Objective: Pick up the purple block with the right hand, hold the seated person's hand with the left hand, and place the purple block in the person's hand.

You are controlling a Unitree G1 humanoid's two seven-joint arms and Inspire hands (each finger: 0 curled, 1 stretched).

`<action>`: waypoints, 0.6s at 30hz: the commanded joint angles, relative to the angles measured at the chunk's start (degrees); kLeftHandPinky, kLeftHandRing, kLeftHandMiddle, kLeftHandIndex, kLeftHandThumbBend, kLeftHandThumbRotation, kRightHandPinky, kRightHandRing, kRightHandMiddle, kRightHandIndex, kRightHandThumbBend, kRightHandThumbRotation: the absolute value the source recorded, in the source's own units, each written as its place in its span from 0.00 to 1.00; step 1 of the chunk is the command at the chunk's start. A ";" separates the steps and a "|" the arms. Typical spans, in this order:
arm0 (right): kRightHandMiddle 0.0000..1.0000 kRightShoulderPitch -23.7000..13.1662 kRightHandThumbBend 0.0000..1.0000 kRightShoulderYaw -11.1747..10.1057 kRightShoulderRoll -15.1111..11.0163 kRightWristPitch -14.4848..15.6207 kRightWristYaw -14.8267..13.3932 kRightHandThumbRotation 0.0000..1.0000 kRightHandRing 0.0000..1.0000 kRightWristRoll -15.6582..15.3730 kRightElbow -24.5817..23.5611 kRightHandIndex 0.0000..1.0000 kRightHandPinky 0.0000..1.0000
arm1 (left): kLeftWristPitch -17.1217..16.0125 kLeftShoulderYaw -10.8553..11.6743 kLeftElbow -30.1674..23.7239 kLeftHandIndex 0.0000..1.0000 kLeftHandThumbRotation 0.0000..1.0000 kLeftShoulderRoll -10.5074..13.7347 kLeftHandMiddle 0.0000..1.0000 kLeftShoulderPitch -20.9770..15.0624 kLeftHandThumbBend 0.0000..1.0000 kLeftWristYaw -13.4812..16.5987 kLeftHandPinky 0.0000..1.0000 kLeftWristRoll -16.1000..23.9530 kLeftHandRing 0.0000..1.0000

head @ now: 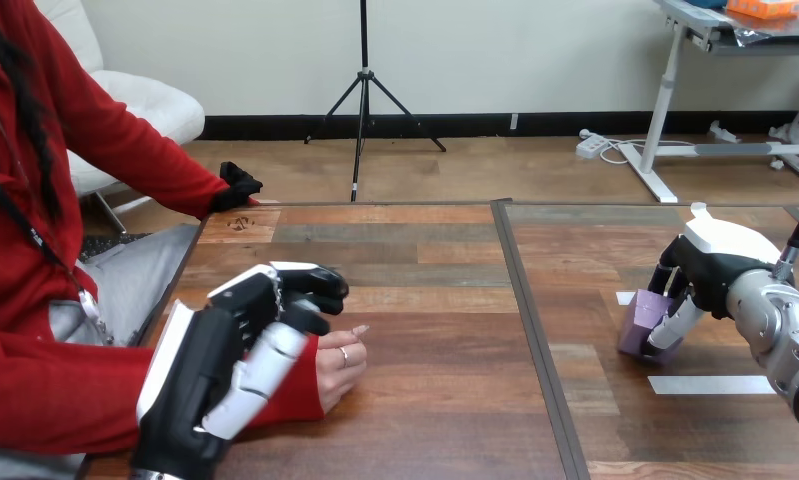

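The purple block sits on the table at the right, beside a white tape mark. My right hand comes in from the right edge, its fingers and thumb curled round the block's top and near side. At the lower left, the person's hand rests on the table with its fingers loosely curled. My left hand hovers well above the red-sleeved wrist just behind it, not touching the sleeve.
A white tape strip lies on the table near the block. A dark seam runs down the table's middle. The person's other arm ends at the table's far left corner.
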 commanded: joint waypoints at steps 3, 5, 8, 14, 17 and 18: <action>0.56 -1.61 0.72 -1.25 0.31 -1.90 -1.79 0.00 0.52 1.52 -2.11 0.50 0.42 | 2.20 2.65 -4.89 0.76 0.70 4.63 0.79 -1.50 0.84 4.18 0.72 11.15 0.79; 0.56 -1.81 0.72 -1.38 0.48 -1.50 -1.43 0.00 0.52 1.82 -2.19 0.50 0.43 | 3.19 3.15 -6.72 0.81 0.69 5.51 0.83 -0.89 0.90 5.57 0.74 15.70 0.82; 0.56 -1.83 0.71 -1.48 0.53 -1.65 -1.40 0.00 0.53 2.07 -2.52 0.50 0.44 | 3.67 3.56 -8.10 0.84 0.64 6.56 0.86 -0.67 0.93 8.03 0.78 21.61 0.84; 0.56 -1.67 0.71 -1.90 0.41 -2.55 -1.36 0.00 0.53 2.78 -3.09 0.51 0.45 | 3.30 3.36 -7.71 0.87 0.59 8.36 0.88 -0.97 0.96 12.52 0.82 28.89 0.86; 0.57 -1.77 0.71 -1.80 0.39 -2.52 -1.23 0.00 0.54 2.95 -3.12 0.51 0.47 | 3.22 2.95 -7.01 0.88 0.57 9.47 0.88 -1.25 0.97 14.34 0.83 31.36 0.86; 0.58 -1.81 0.71 -1.74 0.39 -2.45 -1.18 0.00 0.55 2.97 -3.13 0.51 0.47 | 3.10 2.82 -6.76 0.89 0.57 9.76 0.89 -1.32 0.97 14.82 0.83 31.82 0.86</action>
